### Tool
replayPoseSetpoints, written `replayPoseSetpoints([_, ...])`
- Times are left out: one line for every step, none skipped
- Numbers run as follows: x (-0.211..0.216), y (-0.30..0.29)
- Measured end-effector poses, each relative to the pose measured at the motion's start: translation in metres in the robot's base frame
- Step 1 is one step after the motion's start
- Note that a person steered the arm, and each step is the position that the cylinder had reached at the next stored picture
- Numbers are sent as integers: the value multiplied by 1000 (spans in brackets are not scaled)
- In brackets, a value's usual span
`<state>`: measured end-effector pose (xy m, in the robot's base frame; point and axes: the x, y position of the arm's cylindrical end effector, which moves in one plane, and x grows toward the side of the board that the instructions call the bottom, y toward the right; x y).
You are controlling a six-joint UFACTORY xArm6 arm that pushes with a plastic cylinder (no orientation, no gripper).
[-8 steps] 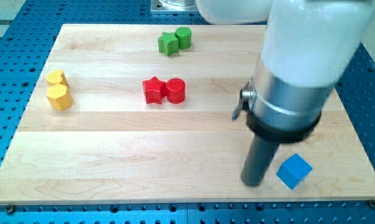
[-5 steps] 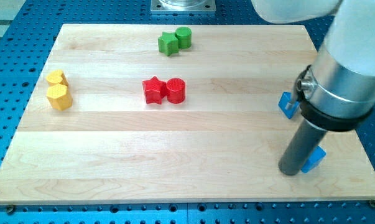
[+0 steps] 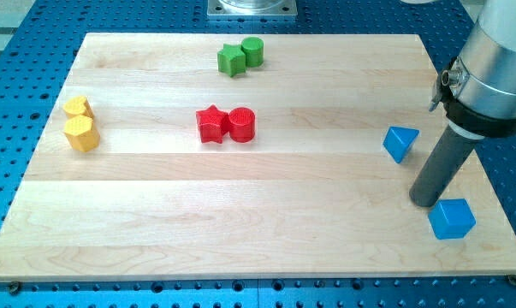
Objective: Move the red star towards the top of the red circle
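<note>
The red star (image 3: 211,124) lies near the board's middle, touching the left side of the red circle (image 3: 242,124). My tip (image 3: 424,204) rests on the board far to the view's right of both, just above and left of a blue cube (image 3: 452,218) and below right of a blue triangular block (image 3: 400,142).
A green star (image 3: 231,60) and a green circle (image 3: 252,51) sit together near the view's top. Two yellow blocks (image 3: 80,125) sit at the view's left. The wooden board (image 3: 240,214) lies on a blue perforated table.
My tip has swept from the lower middle-right towards the view's right and a little up. The blue cube has been pushed right. The blue triangular block has come into view.
</note>
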<state>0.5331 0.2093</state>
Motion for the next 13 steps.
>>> replayPoseSetpoints([-10,-81])
replayPoseSetpoints([-60,-126])
replayPoseSetpoints([-84,-49])
replayPoseSetpoints([-106,-35])
replayPoseSetpoints([-102,-2])
replayPoseSetpoints([-67,21])
replayPoseSetpoints([-65,13])
replayPoseSetpoints([-44,15])
replayPoseSetpoints([-54,-7])
replayPoseSetpoints([-60,-94])
replayPoseSetpoints([-61,-222])
replayPoseSetpoints([-102,-270])
replayPoseSetpoints([-120,-282])
